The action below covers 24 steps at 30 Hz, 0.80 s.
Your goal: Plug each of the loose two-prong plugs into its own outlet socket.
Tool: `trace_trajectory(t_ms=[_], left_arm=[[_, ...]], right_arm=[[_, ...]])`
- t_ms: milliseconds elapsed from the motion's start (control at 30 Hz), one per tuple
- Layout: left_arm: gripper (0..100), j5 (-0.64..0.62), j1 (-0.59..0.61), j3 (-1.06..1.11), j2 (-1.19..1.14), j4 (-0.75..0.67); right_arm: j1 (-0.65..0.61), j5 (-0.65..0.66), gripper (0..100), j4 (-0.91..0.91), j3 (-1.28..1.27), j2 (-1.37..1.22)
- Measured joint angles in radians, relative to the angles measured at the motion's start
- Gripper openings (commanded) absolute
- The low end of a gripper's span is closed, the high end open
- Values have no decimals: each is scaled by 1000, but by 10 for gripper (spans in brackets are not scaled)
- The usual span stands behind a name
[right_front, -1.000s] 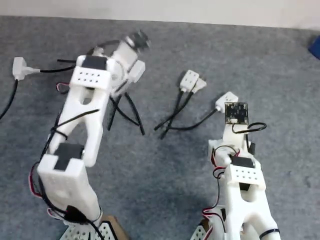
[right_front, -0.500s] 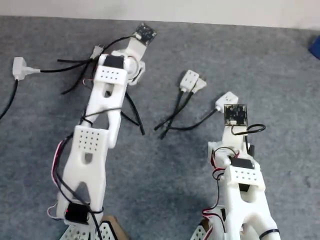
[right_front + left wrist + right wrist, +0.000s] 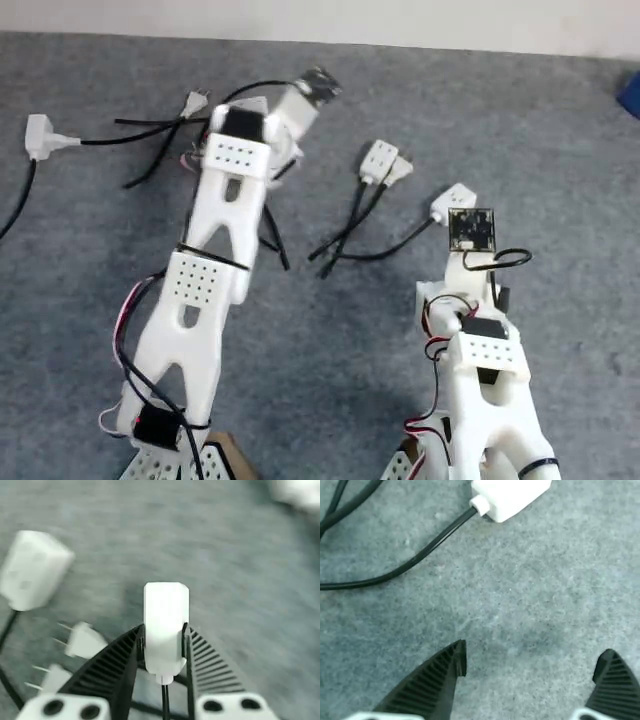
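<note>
My left gripper [image 3: 164,630] is shut on a white socket-like block [image 3: 166,612] whose black cord runs back between the fingers; no prongs show on it. Beside it lie two loose two-prong plugs [image 3: 82,640] [image 3: 50,677] and another white block [image 3: 32,570]. From above, the left arm [image 3: 232,160] stretches toward the middle back of the grey carpet. A pair of white corded ends [image 3: 378,158] [image 3: 399,170] lies right of it. My right gripper [image 3: 534,652] is open just short of a white corded block [image 3: 510,497], also seen from above [image 3: 452,199].
A white block on a black cord [image 3: 38,133] lies at the far left. A loose plug [image 3: 195,102] sits by the left arm's wrist. Black cords [image 3: 345,235] trail across the carpet between the arms. A blue object [image 3: 632,95] pokes in at the right edge.
The left arm has swung from the left toward the middle and stretched farther out, its wrist now near the paired white ends. The right arm has stayed still.
</note>
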<state>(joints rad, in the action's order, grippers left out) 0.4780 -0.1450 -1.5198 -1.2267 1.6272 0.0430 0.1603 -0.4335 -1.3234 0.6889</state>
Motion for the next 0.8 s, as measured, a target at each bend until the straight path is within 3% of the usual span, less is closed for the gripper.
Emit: trace_trajectory(t_ms=[100, 233, 633, 800], left_arm=[[4, 3, -46, 5, 69, 117], [4, 3, -83, 166, 221, 135], [4, 12, -284, 1160, 941, 137], [4, 55, -356, 1488, 1105, 118]], right_arm=[[0, 0, 386, 0, 0, 0], [0, 0, 386, 0, 0, 0], [0, 0, 386, 0, 0, 0], [0, 0, 386, 0, 0, 0]])
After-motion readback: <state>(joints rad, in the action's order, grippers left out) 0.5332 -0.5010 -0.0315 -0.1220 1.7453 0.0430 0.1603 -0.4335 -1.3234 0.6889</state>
